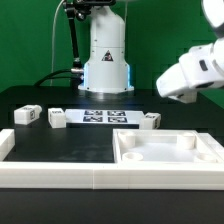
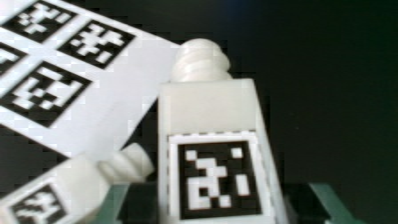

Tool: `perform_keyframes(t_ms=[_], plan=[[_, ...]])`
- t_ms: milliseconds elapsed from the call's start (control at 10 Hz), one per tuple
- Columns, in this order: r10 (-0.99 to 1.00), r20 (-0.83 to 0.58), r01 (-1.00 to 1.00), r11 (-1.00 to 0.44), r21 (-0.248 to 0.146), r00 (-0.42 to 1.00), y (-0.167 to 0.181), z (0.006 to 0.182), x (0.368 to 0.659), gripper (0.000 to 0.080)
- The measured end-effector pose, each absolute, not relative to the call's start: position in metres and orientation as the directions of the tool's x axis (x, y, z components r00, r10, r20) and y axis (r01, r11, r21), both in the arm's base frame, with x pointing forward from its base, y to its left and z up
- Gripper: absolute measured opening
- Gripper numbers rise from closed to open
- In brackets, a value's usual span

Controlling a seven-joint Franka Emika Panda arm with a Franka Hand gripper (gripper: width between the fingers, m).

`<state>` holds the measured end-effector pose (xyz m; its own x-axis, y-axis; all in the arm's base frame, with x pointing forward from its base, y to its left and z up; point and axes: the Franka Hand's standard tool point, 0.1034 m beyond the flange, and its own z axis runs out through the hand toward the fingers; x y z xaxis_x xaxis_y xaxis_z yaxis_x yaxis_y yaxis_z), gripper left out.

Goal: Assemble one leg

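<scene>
A leg (image 2: 214, 140), a white oblong block with a black-and-white tag and a knobbed end, lies between my gripper (image 2: 222, 206) fingers. One finger (image 2: 121, 200) and the other (image 2: 331, 204) grip it by its sides, so the jaws are closed on it. A second leg (image 2: 63, 195) lies close beside it. In the exterior view my gripper (image 1: 163, 98) hangs at the right, up and to the right of a leg (image 1: 150, 121) by the marker board; its fingertips are hard to make out. Two more legs (image 1: 27, 114) (image 1: 57, 118) lie at the exterior view's left.
The marker board (image 1: 105, 116) lies mid-table and also shows in the wrist view (image 2: 71, 55). A large white square piece with recessed corners (image 1: 165, 150) sits at the front right. A white wall (image 1: 50, 165) runs along the front. The robot base (image 1: 105, 60) stands behind.
</scene>
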<state>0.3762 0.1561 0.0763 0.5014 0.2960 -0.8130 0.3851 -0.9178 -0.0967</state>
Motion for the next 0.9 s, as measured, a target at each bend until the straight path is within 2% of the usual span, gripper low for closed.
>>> perform_keyframes(t_ms=[100, 200, 300, 400, 500, 600, 700, 900], plan=[[0.303, -0.795, 0.376, -0.921, -0.103, 0.525, 0.150, 0.090, 0.388, 0.0291], [0.301, -0.791, 0.373, -0.922, -0.100, 0.532, 0.149, 0.090, 0.388, 0.0291], [0.307, -0.782, 0.375, -0.922, -0.101, 0.543, 0.150, 0.086, 0.390, 0.0291], [0.331, -0.690, 0.376, -0.922, -0.091, 0.643, 0.153, 0.082, 0.404, 0.0291], [0.347, -0.648, 0.385, -0.919, -0.090, 0.678, 0.149, 0.085, 0.401, 0.0291], [0.393, -0.579, 0.408, -0.906, -0.112, 0.714, 0.143, 0.076, 0.410, 0.0291], [0.401, -0.561, 0.409, -0.905, -0.119, 0.724, 0.136, 0.081, 0.417, 0.0291], [0.407, -0.484, 0.410, -0.906, -0.106, 0.775, 0.129, 0.100, 0.437, 0.0291]])
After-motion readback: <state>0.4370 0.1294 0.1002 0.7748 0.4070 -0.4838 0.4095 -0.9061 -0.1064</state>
